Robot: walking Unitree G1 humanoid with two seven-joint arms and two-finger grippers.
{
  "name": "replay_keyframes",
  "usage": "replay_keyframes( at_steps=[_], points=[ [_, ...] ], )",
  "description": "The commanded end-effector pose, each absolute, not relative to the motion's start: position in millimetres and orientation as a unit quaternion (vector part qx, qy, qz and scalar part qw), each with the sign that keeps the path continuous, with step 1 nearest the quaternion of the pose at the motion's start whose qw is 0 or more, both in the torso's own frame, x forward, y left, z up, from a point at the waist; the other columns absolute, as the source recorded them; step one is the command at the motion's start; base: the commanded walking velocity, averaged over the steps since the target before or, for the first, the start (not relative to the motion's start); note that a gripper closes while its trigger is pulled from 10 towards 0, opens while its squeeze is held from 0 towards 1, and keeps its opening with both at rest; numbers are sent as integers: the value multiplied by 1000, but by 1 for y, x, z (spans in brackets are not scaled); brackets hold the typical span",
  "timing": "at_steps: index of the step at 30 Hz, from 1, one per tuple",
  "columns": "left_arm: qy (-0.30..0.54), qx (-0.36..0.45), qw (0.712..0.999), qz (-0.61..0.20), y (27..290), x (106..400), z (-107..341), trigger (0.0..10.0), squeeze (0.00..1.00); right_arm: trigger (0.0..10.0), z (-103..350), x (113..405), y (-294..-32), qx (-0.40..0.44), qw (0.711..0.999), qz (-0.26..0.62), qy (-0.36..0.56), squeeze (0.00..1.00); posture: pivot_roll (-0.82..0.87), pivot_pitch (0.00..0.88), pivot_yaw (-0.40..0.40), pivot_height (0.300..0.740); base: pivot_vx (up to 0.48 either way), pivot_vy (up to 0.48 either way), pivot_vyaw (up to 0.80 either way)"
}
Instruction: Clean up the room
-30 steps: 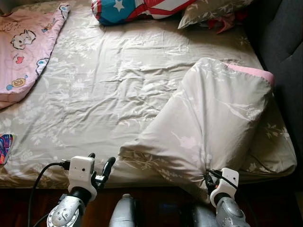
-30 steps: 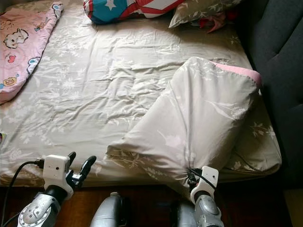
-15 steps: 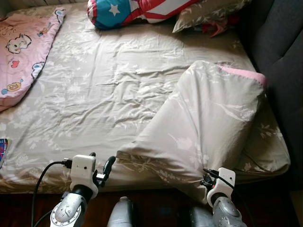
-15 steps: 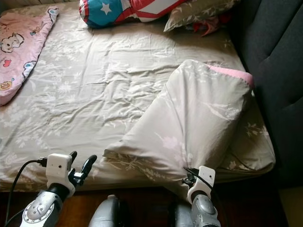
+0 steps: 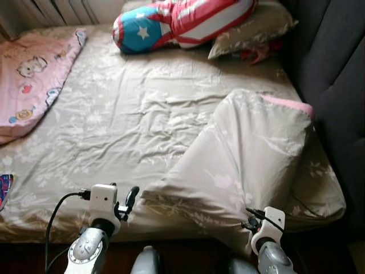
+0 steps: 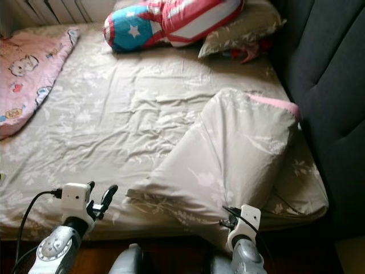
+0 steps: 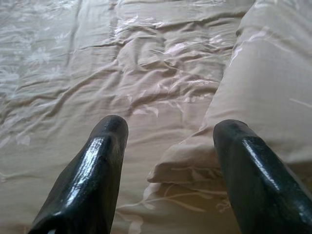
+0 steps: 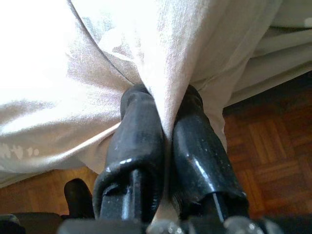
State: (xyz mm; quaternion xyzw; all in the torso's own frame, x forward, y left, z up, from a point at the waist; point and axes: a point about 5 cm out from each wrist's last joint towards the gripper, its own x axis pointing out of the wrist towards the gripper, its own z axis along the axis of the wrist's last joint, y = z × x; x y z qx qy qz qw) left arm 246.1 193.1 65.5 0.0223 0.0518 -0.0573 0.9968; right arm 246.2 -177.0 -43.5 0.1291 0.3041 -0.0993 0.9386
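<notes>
A beige floral quilt (image 5: 251,154) with a pink lining edge lies folded over on the right half of the bed. My right gripper (image 8: 165,131) is shut on the quilt's near corner, the cloth pinched between its two black fingers at the bed's front edge (image 5: 251,220). My left gripper (image 7: 168,146) is open, hovering over the bed's near edge (image 5: 125,200), just left of the quilt's folded corner (image 7: 195,161), with nothing between its fingers.
The beige sheet (image 5: 131,120) is wrinkled. A pink cartoon blanket (image 5: 31,80) lies at the far left. A red, white and blue star pillow (image 5: 177,23) and a beige pillow (image 5: 251,34) sit at the head. A dark padded headboard (image 5: 336,74) runs along the right. Wooden floor (image 8: 273,141) is below.
The camera has tilted up and back, so more of the pillows and headboard show. Both grippers stay at the bed's near edge; the right one still holds the quilt corner.
</notes>
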Motion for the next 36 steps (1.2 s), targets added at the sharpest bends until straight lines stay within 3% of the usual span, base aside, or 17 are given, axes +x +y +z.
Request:
replay_keyframes(
  at_steps=[1,3,9,11,12,21,26,27,28,32,34,35,36],
  points=[
    [62,31,996,-48,198,244,59,10000,0,0,-48,240,-182,111,934,-112,322,0,77,105,39,672,0,0,0],
    [62,30,996,-47,198,245,59,10000,0,0,-45,243,-185,107,936,-118,314,0,70,96,36,672,0,0,0],
    [61,29,997,-39,202,247,54,10000,0,0,22,290,-266,45,954,-233,184,0,37,75,37,672,0,0,0],
    [62,29,997,-39,202,247,53,10000,0,0,31,294,-276,36,954,-242,171,0,33,75,38,672,0,0,0],
    [62,30,997,-39,203,247,52,10000,0,0,53,300,-301,19,952,-270,143,0,28,74,39,672,0,0,0],
    [64,32,997,-40,204,248,49,10000,0,0,102,283,-382,-30,917,-381,110,0,26,68,41,672,0,0,0],
    [70,35,996,-43,205,246,46,10000,0,0,101,271,-396,-20,906,-403,126,0,24,70,48,672,0,0,0],
    [72,35,996,-44,206,245,45,10000,0,4627,96,271,-393,-19,907,-397,135,0,22,72,52,672,0,0,0],
    [74,36,996,-44,206,244,44,10000,0,10000,91,271,-389,-18,910,-389,144,0,22,72,52,672,0,0,0],
    [80,37,995,-47,207,242,42,10000,0,10000,72,271,-372,-19,919,-358,164,0,29,76,59,672,0,0,0],
    [81,37,995,-47,207,242,42,10000,0,10000,67,270,-367,-4,919,-363,154,404,34,77,62,672,0,0,0],
    [81,36,995,-47,207,242,42,10000,0,10000,67,270,-366,-2,921,-360,151,1000,35,77,62,672,0,0,0],
    [81,36,995,-47,206,242,42,10000,0,10000,67,271,-366,-4,922,-357,150,1000,35,77,62,672,0,0,0]
  ],
)
